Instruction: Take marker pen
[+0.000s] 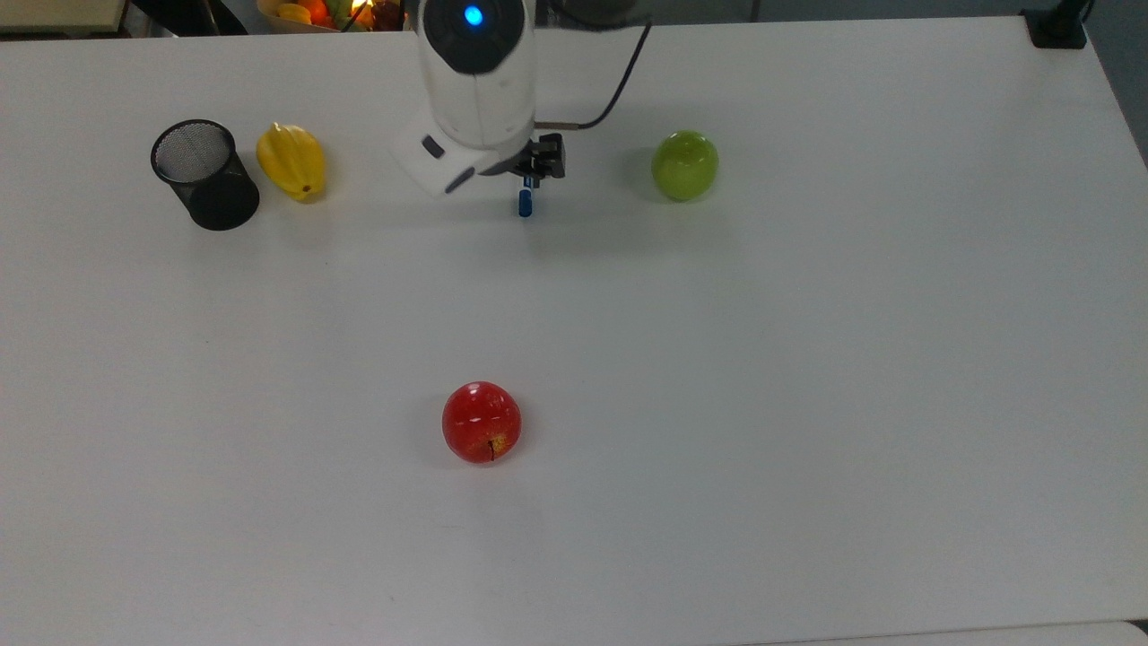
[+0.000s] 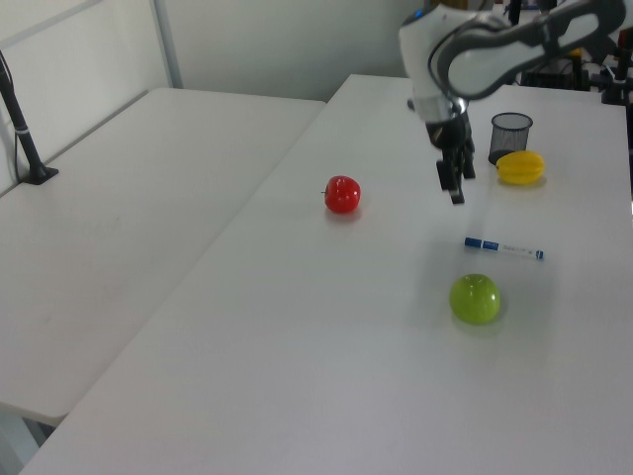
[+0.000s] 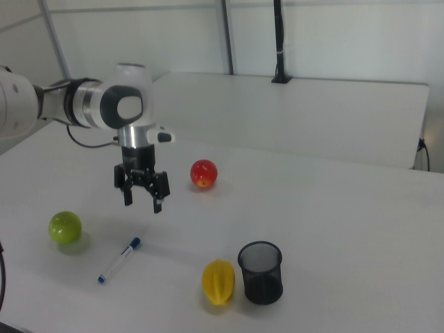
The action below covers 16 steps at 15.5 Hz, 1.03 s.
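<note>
white desk (image 1: 807,377), one item wanted, four others standing by.

marker pen (image 3: 119,260) — blue cap, white barrel, lying flat and loose on the desk; nothing grips it. in the left view it rests between the green apple (image 2: 475,298) and the yellow starfruit (image 2: 520,167), apart from both, so a grasp from above looks unobstructed.

pincer (image 3: 141,201) — fingers apart, empty, hanging in the air above the desk, up and to one side of the pen rather than around it. judged: the pen has been held and let go; the open fingers have risen away from the barrel.

black mesh cup (image 1: 204,175) — upright near the far edge of the desk, toward the top view's left corner, just beside the starfruit; a likely holder for pens, but empty as far as can be seen.

red apple (image 1: 482,422) — alone mid-desk, well apart from the rest, no bearing on the grasp.
</note>
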Available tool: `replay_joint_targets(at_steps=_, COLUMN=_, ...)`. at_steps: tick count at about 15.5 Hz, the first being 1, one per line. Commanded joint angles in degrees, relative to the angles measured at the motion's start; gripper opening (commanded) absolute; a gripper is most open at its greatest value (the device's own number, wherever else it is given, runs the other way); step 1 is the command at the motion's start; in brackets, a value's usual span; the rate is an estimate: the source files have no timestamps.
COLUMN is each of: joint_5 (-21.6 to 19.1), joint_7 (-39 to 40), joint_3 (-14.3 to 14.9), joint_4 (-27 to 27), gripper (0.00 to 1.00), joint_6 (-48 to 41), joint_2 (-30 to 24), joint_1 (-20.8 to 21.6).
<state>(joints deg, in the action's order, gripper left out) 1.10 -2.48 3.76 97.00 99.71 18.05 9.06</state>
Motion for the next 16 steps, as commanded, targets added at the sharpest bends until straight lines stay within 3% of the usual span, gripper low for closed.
replay_joint_targets(at_steps=1, joint_5=0.83, joint_7=-1.65, joint_3=-1.39, joint_4=2.49, gripper=1.00, joint_6=0.22, joint_2=-9.94, joint_1=-4.39)
replay_joint_targets(at_steps=8, joint_5=0.83, joint_7=-0.68, joint_3=-0.77, joint_4=3.63, gripper=1.00, joint_6=-7.68, joint_2=-19.44, joint_1=-7.56)
replay_joint_targets(at_steps=16, joint_5=0.83, joint_7=-0.68, joint_3=-0.68, joint_4=4.60, gripper=1.00, joint_6=-7.87, joint_2=-23.58, joint_1=-10.46)
